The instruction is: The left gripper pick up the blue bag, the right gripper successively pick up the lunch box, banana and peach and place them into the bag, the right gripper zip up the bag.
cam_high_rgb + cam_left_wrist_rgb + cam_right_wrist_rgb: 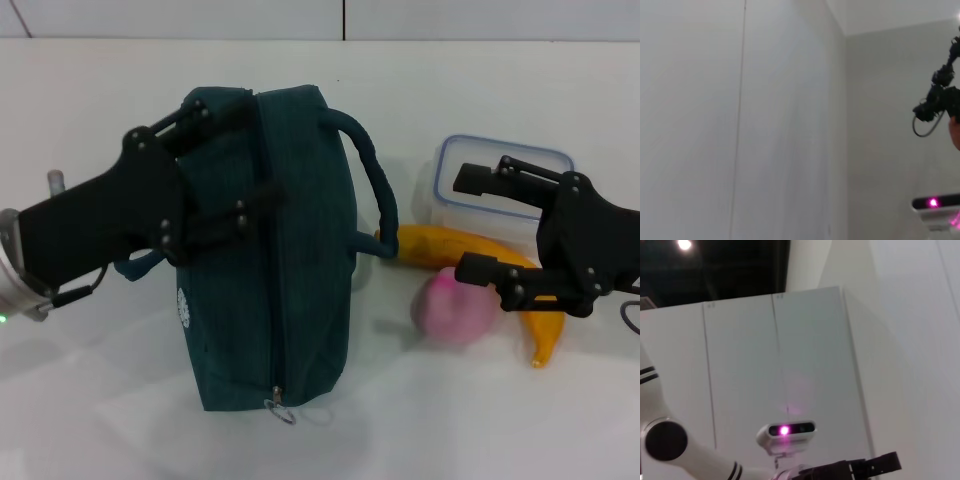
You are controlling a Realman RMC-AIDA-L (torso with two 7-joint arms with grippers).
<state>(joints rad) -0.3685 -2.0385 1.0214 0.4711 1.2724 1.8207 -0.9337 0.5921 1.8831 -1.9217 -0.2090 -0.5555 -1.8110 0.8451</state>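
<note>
Blue bag stands at the centre-left of the head view on the white table, zip apparently closed, the left pincer wide open at its upper left. At the right, the right pincer hangs wide and empty above the peach and banana, the lunch box behind them. Loading seems about to begin; the lunch box comes first, once the bag is opened. A small white logo is unreadable.
</note>
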